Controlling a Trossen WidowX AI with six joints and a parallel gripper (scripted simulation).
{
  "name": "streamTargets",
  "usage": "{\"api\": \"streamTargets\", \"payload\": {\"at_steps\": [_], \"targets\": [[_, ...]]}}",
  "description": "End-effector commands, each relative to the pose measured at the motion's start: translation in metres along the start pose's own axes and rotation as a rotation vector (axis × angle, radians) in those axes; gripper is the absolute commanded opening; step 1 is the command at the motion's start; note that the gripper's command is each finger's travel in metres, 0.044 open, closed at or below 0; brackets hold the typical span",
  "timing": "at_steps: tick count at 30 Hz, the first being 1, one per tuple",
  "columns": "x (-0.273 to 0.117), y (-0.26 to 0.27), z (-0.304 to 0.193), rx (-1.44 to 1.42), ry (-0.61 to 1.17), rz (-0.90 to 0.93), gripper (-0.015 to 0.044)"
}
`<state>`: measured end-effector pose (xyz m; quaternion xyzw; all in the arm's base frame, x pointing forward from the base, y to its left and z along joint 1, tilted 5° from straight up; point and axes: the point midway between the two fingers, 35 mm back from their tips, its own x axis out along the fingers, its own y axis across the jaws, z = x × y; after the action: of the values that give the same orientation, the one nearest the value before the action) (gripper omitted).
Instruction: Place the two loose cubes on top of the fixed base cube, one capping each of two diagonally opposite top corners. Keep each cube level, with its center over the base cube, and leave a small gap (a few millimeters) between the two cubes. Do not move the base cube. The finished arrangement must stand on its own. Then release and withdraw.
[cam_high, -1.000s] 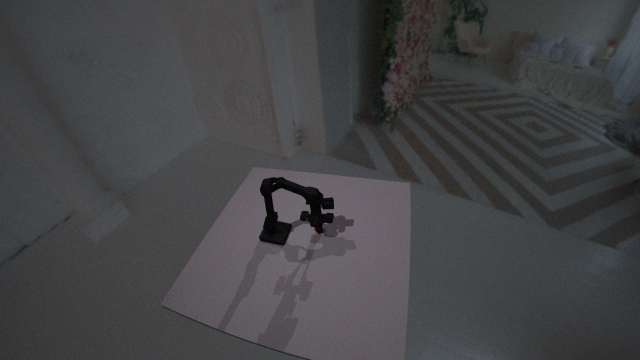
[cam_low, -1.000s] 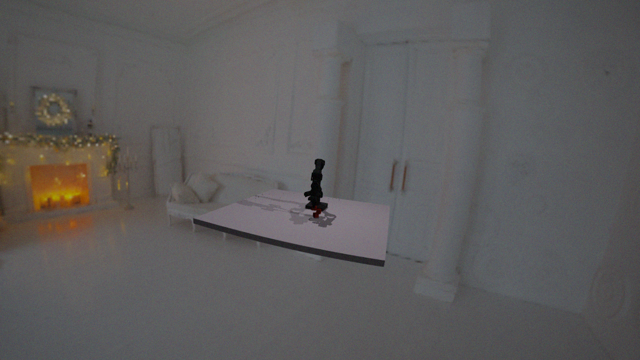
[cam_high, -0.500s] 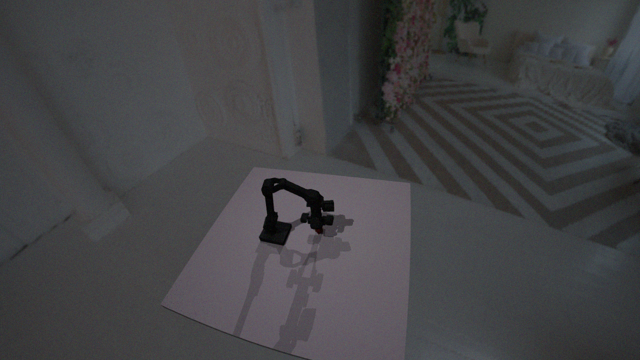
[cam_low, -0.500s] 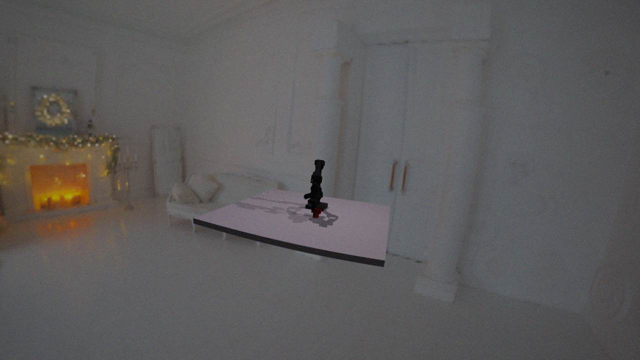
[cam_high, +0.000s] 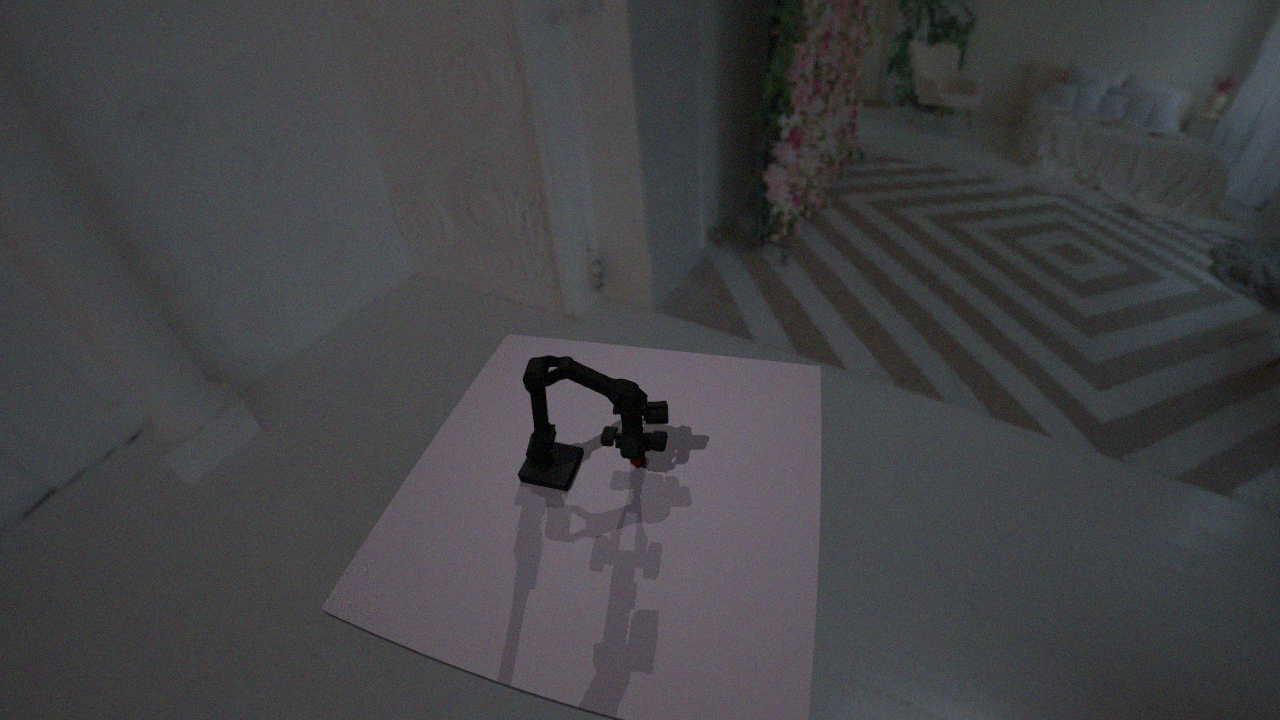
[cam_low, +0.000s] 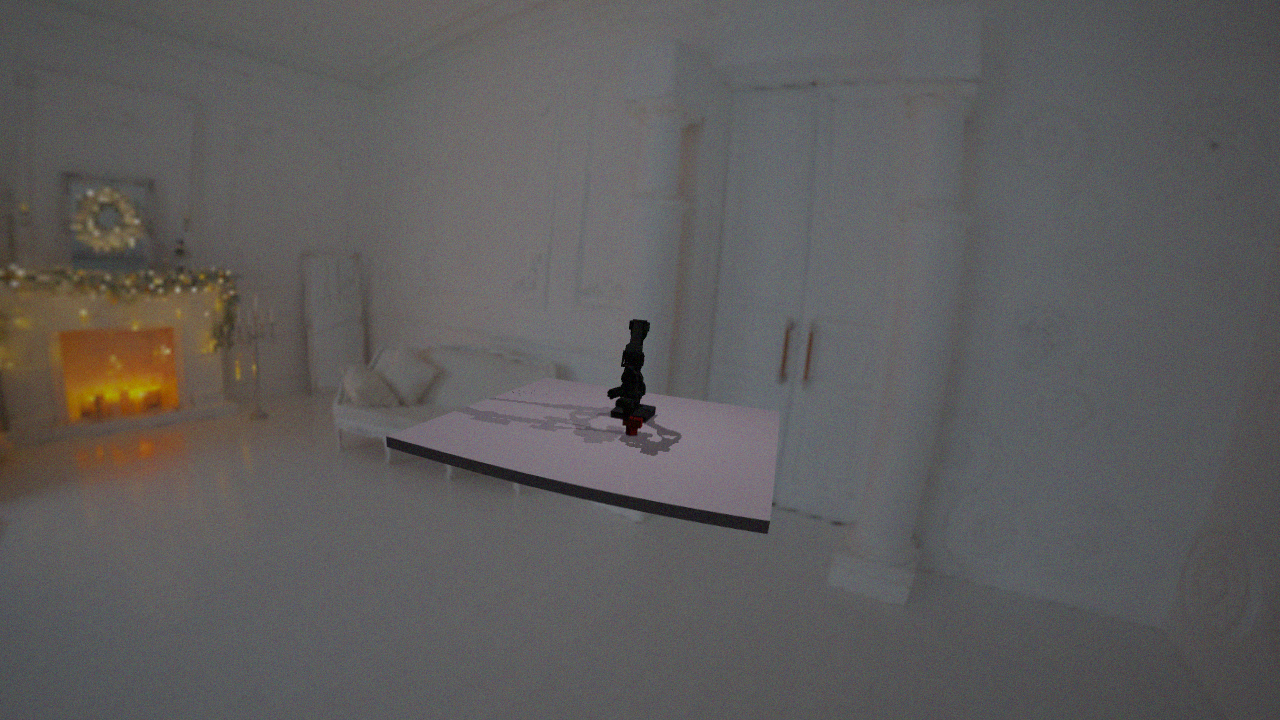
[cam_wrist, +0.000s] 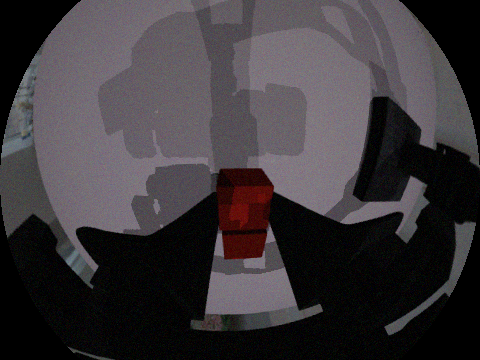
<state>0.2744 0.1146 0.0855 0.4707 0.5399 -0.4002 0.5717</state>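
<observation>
My gripper (cam_wrist: 242, 197) is shut on a red cube (cam_wrist: 247, 196), held between the two dark fingers in the middle of the wrist view. Directly under it I see more red (cam_wrist: 243, 243), another red cube close below; I cannot tell whether the two touch. In the top view the gripper (cam_high: 635, 450) points down over the pale mat, with a small red spot (cam_high: 637, 462) at its tip. In the exterior view the red cubes (cam_low: 632, 427) show just under the gripper (cam_low: 631, 417), low over the mat. The cubes are too small in the top and exterior views to tell apart.
The arm's black base (cam_high: 550, 465) stands on the mat to the left of the gripper. A dark part of the arm (cam_wrist: 390, 150) shows at the right of the wrist view. Arm shadows lie across the mat (cam_high: 626, 537).
</observation>
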Motion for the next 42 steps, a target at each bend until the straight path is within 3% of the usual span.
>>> {"api": "streamTargets", "payload": {"at_steps": [1, 5, 9, 42], "targets": [[0.001, 0.0, 0.0, -0.003, -0.002, 0.0, 0.0105], [0.001, 0.0, 0.0, -0.003, -0.002, 0.0, 0.0105], [0.001, 0.0, 0.0, -0.003, -0.002, 0.0, 0.0205], [-0.037, 0.0, 0.0, 0.0, 0.0, 0.0, 0.0205]]}}
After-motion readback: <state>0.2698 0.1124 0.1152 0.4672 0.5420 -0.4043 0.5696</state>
